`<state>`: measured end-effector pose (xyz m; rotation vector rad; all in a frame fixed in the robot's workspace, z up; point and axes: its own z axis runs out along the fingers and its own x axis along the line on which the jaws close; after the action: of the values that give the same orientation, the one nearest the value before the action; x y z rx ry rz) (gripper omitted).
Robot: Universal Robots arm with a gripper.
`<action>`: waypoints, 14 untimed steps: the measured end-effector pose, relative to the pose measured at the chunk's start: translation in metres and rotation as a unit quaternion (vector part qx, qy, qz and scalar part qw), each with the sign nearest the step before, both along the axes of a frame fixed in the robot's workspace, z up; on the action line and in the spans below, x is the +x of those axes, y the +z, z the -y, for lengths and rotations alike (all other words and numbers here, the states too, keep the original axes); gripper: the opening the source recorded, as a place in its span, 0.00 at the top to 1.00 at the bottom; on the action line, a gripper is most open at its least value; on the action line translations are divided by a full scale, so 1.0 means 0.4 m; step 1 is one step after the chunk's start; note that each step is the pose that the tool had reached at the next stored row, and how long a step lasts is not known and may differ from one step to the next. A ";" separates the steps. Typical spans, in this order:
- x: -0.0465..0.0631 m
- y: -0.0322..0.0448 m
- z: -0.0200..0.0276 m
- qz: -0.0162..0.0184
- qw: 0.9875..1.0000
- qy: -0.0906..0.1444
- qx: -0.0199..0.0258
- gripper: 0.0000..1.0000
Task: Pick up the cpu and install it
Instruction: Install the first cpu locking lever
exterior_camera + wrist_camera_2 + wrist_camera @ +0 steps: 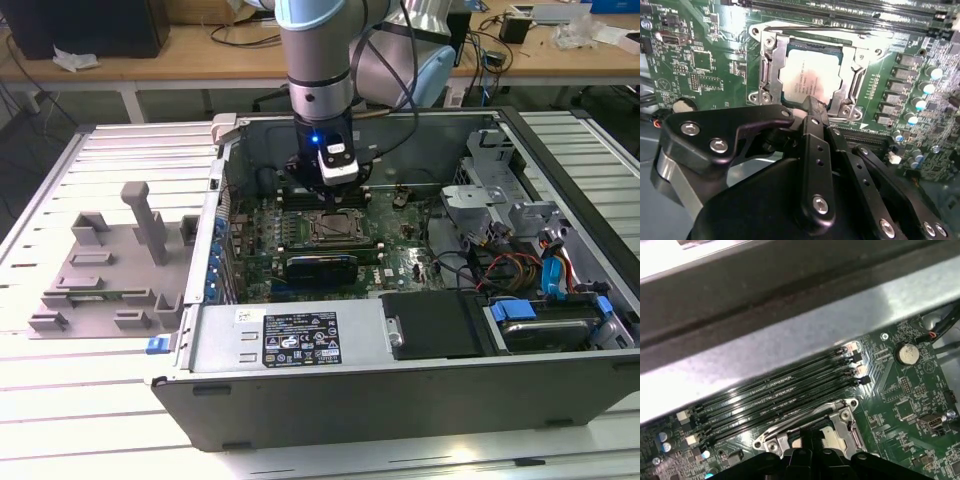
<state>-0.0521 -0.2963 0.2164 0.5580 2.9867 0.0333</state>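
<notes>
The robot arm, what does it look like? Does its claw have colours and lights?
The arm is made of round silver-grey metal tubes with pale blue caps at the joints. Near its wrist glows a small blue light beside a white block. A black cable trails off it. The claw is black, with flat link bars held by shiny silver screws.

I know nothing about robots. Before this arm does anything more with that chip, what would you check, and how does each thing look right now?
1. The cpu lies inside the socket frame: ok.
2. The cpu sits flat and square in the frame: looks so, but cannot tell for sure.
3. The gripper is clear of the cpu: cannot tell; its tip is at the chip's edge.
4. The arm stands over the socket inside the computer case: ok.
5. The memory slots beside the socket are unobstructed: ok.
</notes>
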 end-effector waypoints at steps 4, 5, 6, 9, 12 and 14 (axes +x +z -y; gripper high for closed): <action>0.000 -0.001 0.006 -0.001 1.000 0.014 -0.003 0.89; 0.000 -0.002 0.007 -0.002 1.000 0.017 -0.003 0.89; 0.000 -0.002 0.009 -0.002 1.000 0.020 -0.004 0.89; 0.000 -0.004 0.019 -0.003 1.000 0.031 -0.005 0.89; 0.000 -0.006 0.029 -0.004 0.999 0.040 -0.006 0.89; 0.000 -0.008 0.039 -0.005 0.999 0.050 -0.006 0.89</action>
<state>-0.0522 -0.3121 0.2134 0.4085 3.0196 0.0194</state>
